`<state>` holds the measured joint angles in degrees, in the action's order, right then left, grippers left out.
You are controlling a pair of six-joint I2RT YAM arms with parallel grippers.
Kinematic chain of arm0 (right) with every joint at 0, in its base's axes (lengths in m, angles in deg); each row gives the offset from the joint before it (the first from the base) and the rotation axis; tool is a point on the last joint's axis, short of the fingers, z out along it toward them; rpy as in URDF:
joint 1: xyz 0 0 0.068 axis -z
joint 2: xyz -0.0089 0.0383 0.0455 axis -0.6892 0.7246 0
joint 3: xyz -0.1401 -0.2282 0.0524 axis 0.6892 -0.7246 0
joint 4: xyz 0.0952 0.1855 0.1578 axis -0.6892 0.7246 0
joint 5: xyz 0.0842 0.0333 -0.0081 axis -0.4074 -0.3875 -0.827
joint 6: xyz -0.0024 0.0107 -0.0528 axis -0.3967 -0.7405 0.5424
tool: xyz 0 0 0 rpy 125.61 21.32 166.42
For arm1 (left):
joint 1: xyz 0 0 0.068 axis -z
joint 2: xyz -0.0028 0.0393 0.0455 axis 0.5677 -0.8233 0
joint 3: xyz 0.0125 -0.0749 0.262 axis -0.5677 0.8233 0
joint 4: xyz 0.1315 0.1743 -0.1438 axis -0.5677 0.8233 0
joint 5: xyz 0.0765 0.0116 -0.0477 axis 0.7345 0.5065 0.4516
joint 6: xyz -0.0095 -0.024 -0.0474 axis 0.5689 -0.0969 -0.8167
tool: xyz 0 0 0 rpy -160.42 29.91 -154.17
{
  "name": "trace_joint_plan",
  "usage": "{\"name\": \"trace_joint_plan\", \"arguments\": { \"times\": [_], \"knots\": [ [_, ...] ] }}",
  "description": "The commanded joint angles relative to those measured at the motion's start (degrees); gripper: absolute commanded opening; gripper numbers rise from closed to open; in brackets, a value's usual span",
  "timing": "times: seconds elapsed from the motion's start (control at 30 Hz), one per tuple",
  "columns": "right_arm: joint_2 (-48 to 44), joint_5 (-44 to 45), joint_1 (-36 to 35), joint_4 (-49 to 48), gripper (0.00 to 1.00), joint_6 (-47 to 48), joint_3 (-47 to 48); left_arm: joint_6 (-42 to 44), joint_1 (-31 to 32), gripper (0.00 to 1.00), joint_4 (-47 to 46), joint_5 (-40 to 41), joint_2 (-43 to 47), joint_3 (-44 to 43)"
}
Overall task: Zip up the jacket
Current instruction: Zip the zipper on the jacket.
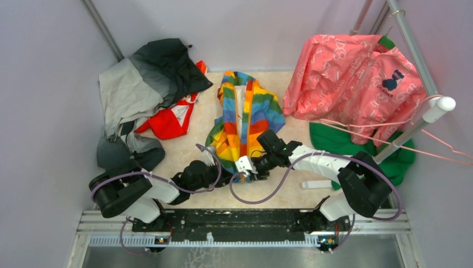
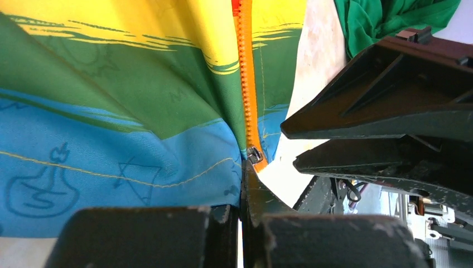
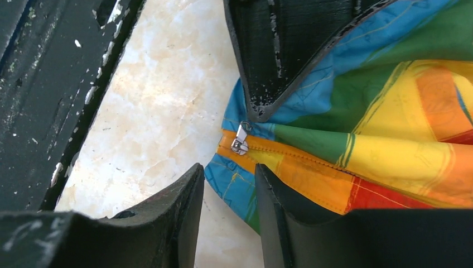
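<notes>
The rainbow-striped jacket (image 1: pixel 245 114) lies in the middle of the table, its front partly open at the top. Its orange zipper (image 2: pixel 245 84) runs down to a small metal slider (image 2: pixel 255 154) at the blue hem; the slider also shows in the right wrist view (image 3: pixel 241 142). My left gripper (image 2: pixel 244 192) is shut on the blue hem just below the slider, and it shows in the top view (image 1: pixel 218 167). My right gripper (image 3: pixel 228 181) is open, with the hem's blue corner between its fingers, just short of the slider. It sits beside the left gripper (image 1: pixel 249 167).
A grey-and-black jacket (image 1: pixel 142 84) and a red garment (image 1: pixel 170 120) lie at the back left. A pink patterned garment (image 1: pixel 351 78) hangs over a green cloth (image 1: pixel 357 145) at the right, by a white rack pole (image 1: pixel 424 120) and a pink hanger (image 1: pixel 390 137).
</notes>
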<state>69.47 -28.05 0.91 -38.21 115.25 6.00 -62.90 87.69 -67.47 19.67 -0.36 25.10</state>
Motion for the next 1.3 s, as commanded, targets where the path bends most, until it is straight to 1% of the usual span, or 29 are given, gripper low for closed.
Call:
{"name": "trace_joint_plan", "arguments": {
  "times": [0.0, 0.1, 0.27, 0.5, 0.6, 0.83, 1.27],
  "knots": [
    [1.67, 3.47, -3.3, -1.63, 0.38, 1.18, 2.04, -1.38, -0.11, 0.0, -4.42, -1.57, -1.23, 1.97],
    [3.12, 5.06, -5.59, -2.52, 0.37, 0.02, 2.57, -1.68, -0.1, 0.0, -6.1, -1.81, -2.14, 2.71],
    [4.45, 5.24, -6.64, -2.74, 0.45, -2.3, 4.61, -2.16, -0.11, 0.0, -9.08, -3.01, -3.98, 3.42],
    [6.67, 3.79, -7.41, -2.51, 0.45, -5.46, 7.36, -2.44, -0.1, 0.0, -12.73, -3.85, -5.35, 4.52],
    [8.25, 2.62, -7.83, -0.91, 0.44, -6.36, 8.71, -2.3, -0.1, 0.0, -12.98, -4.05, -5.25, 4.9],
    [10.51, 1.49, -7.88, 0.25, 0.35, -11.42, 10.18, -1.58, -0.02, 0.0, -12.54, -3.74, -4.09, 6.07],
    [12.6, 7.6, -10.85, -2.16, 0.33, -17.41, 10.47, -2.1, -0.02, 0.0, -14.68, -4.36, -5.47, 6.47]
  ]
}}
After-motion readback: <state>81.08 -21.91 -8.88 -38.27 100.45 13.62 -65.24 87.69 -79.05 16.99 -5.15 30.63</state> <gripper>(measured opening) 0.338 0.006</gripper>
